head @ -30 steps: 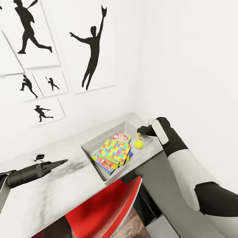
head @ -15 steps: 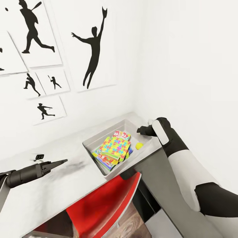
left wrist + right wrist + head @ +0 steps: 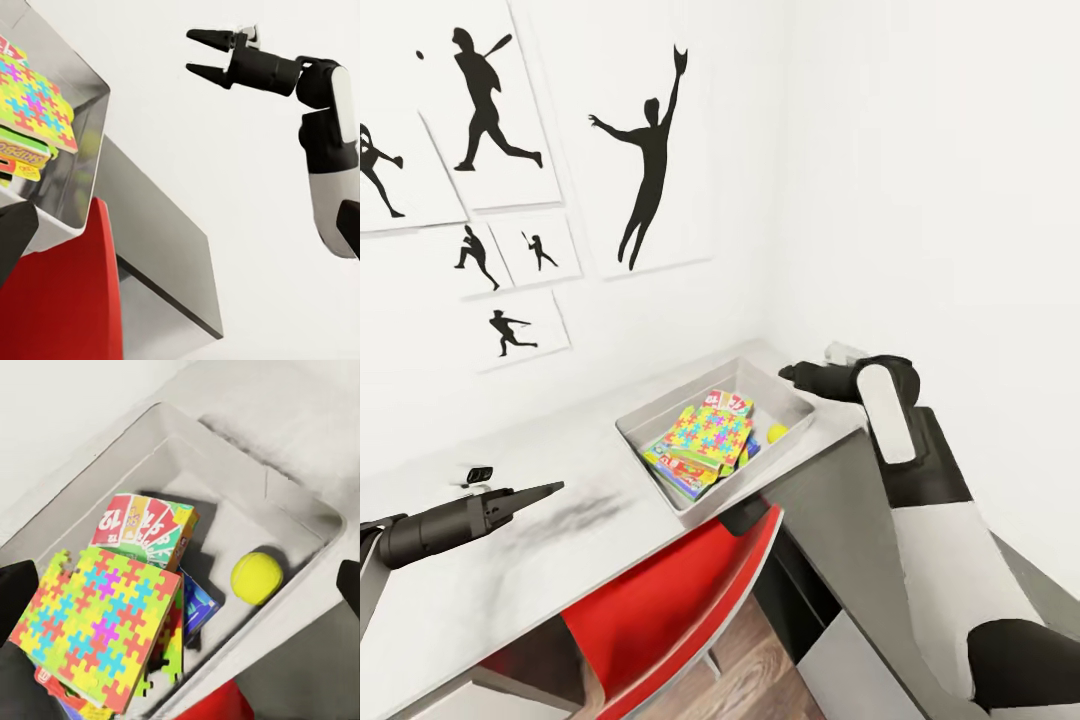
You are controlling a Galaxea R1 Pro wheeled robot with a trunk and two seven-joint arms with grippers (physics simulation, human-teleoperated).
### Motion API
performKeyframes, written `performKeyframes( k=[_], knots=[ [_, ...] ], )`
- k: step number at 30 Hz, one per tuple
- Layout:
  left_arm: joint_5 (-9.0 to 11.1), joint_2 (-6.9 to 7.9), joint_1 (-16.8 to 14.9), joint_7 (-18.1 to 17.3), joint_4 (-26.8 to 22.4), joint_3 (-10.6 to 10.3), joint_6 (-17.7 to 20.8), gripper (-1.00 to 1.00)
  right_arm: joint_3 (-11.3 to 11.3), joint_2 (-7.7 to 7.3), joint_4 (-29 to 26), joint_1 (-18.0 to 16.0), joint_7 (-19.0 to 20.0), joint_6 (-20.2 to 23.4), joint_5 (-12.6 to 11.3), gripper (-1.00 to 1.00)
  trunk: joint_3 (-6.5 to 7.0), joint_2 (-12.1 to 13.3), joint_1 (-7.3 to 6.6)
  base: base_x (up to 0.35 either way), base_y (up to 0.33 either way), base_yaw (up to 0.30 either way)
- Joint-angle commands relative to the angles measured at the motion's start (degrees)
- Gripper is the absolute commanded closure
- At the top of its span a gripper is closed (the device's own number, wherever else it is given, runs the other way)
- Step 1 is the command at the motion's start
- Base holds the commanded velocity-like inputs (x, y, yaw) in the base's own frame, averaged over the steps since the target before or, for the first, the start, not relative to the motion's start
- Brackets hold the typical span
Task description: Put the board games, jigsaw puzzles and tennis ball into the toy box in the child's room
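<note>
On the pale table [image 3: 510, 570] stands the toy box [image 3: 645, 440], a grey bin near the wall corner. Inside it a mosaic jigsaw puzzle [image 3: 708, 436] [image 3: 101, 626] lies on top of stacked board games. The Skip-Bo box [image 3: 728, 402] [image 3: 146, 526] and a small blue one [image 3: 196, 607] peek out from under it. The tennis ball [image 3: 777, 432] [image 3: 256, 577] rests on the bin's floor at its right end. My right gripper [image 3: 788, 372] [image 3: 189, 51] hovers open just beyond the bin's right rim. My left gripper [image 3: 555, 489] hangs open over the table, left of the bin.
A red swivel chair [image 3: 670, 610] is tucked under the table's front edge below the bin. The lower dark grey section [image 3: 830, 500] runs along the right wall. Baseball silhouettes [image 3: 650, 150] hang on the wall behind. A small black camera is mounted on my left gripper.
The tennis ball fell from below my right gripper and settled in the toy box. My right arm drew back to the right. The head view shifted slightly. The left arm stayed put.
</note>
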Motion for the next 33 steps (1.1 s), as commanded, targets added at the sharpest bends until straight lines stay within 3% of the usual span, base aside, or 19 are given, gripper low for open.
performKeyframes(
  k=[1, 2, 5, 7, 9, 11, 13, 14, 17, 20, 23, 25, 30, 33],
  knots=[
    [0.07, 0.02, -0.04, -0.15, -0.01, 0.01, 0.6, -1.0, -0.31, -0.25, -2.12, 1.66, -0.62, 0.13, -2.74, -1.0, -0.01, -0.11, 0.04, -0.002, 0.0, 0.0],
    [0.07, 0.02, -0.04, -0.15, -0.01, 0.06, 0.6, -1.0, -0.45, -0.5, -3.2, 2.58, -0.63, 0.13, -3.93, -1.0, 0.08, -0.11, 0.04, -0.002, 0.0, 0.0],
    [0.07, 0.02, -0.04, -0.19, -0.01, 1.33, 0.6, -1.0, -1.65, -3.86, -10.39, 9.82, -0.53, 0.13, -12.7, -1.0, 0.35, -0.11, 0.04, 0.0, 0.0, 0.0],
    [0.12, 0.04, -0.04, -0.22, -0.01, 2.39, 0.6, -1.0, -4.05, -6.47, -13.07, 16.35, 0.23, 0.13, -20.45, -1.0, 0.54, -0.11, 0.04, 0.0, 0.0, 0.0],
    [0.14, 0.08, -0.04, -0.46, -0.01, 2.9, 0.6, -1.0, -7.63, -7.82, -14.17, 22.6, 2.79, 0.13, -26.79, -1.0, 0.72, -0.11, 0.04, 0.0, 0.0, 0.0],
    [0.15, 0.1, -0.04, -1.23, -0.01, 3.1, 0.6, -1.0, -11.89, -8.36, -14.62, 27.79, 7.94, 0.13, -29.88, -1.0, 0.9, -0.11, 0.04, 0.0, 0.0, 0.0],
    [0.12, 0.05, -0.04, -2.01, -0.01, 3.19, 0.6, -1.0, -16.41, -8.53, -14.74, 33.26, 15.41, -0.67, -31.11, -1.0, 1.09, -0.11, 0.04, 0.0, 0.0, -0.017],
    [0.1, 0.06, -0.04, -2.26, -0.01, 3.21, 0.6, -1.0, -18.04, -8.6, -14.75, 35.87, 19.59, -1.86, -31.37, -1.0, 1.18, -0.11, 0.04, 0.0, 0.0, -0.06],
    [0.08, 0.09, -0.04, -2.57, -0.01, 3.24, 0.6, -1.0, -20.0, -8.7, -14.75, 41.19, 29.15, -6.49, -31.42, -1.0, 1.46, -0.11, 0.04, 0.0, 0.0, -0.086],
    [0.14, 0.07, 0.02, -2.71, -0.2, 3.24, 0.6, -1.0, -20.65, -8.75, -14.7, 44.52, 36.95, -11.15, -27.47, -1.0, 1.73, -0.11, 0.04, 0.0, 0.0, -0.111],
    [0.1, 0.03, 0.04, -2.7, -0.25, 3.21, 0.6, -1.0, -20.98, -8.76, -14.43, 45.43, 43.31, -12.68, -20.99, -1.0, 2.0, -0.11, 0.04, 0.0, 0.0, -0.123],
    [0.11, 0.08, 0.04, -2.77, -0.28, 3.23, 0.6, -1.0, -21.28, -8.82, -14.32, 45.62, 48.14, -13.03, -18.81, -1.0, 2.18, -0.11, 0.04, 0.0, 0.0, -0.137],
    [0.09, 0.16, 0.12, -3.1, -0.41, 3.25, 0.67, -1.0, -23.25, -8.71, -11.52, 45.81, 57.0, -13.36, -17.47, -1.0, 2.6, -0.11, 0.04, 0.0, 0.0, -0.144],
    [-0.08, 0.11, 0.22, -3.73, -0.43, 3.17, 0.68, -1.0, -24.04, -8.46, -8.51, 45.83, 59.3, -14.07, -17.05, -1.0, 2.86, -0.11, 0.04, 0.0, 0.0, -0.147]
  ],
)
